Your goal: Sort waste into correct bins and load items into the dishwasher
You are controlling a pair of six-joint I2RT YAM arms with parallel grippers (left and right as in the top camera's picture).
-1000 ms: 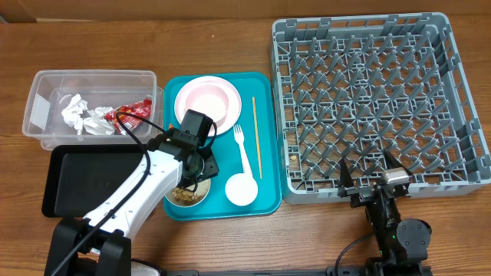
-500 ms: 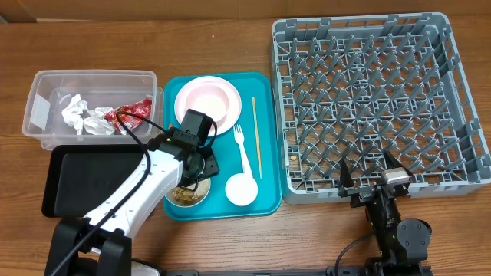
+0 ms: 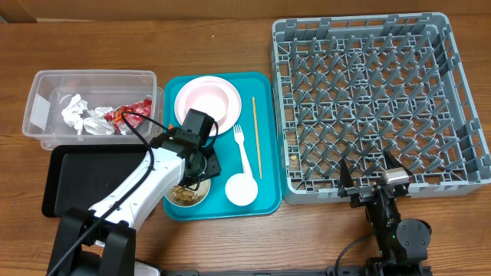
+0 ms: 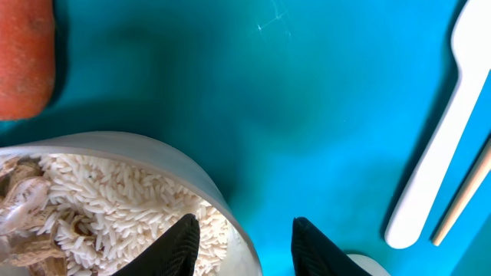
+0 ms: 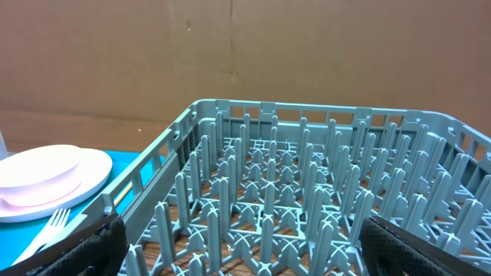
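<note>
The left gripper [image 4: 245,224] hangs over the bowl [image 4: 115,140] at 7 o'clock on the teal tray [image 3: 265,201]. Its jaws are partly open and stand astride the bowl's rim, one finger over the rice [image 4: 115,199] and one outside; no pinch on the rim shows. The carrot [image 4: 23,61] lies on the tray just beside the bowl, at its 10 o'clock in the wrist view. The plate [image 3: 203,103] sits at 12 o'clock on the tray, the fork [image 3: 242,149] and chopstick [image 3: 257,138] lie side by side at 3 o'clock, and the cup [image 3: 240,189] is at 5 o'clock. At the table's 10 o'clock the tub [image 3: 42,107] holds napkins [image 3: 77,115] and a wrapper [image 3: 130,113]; the black tray [image 3: 84,180] lies at 8 o'clock. The rack [image 3: 360,19] fills the 3 o'clock side. The right gripper [image 3: 368,172] sits at the rack's 6 o'clock edge, jaws spread wide, holding nothing.
</note>
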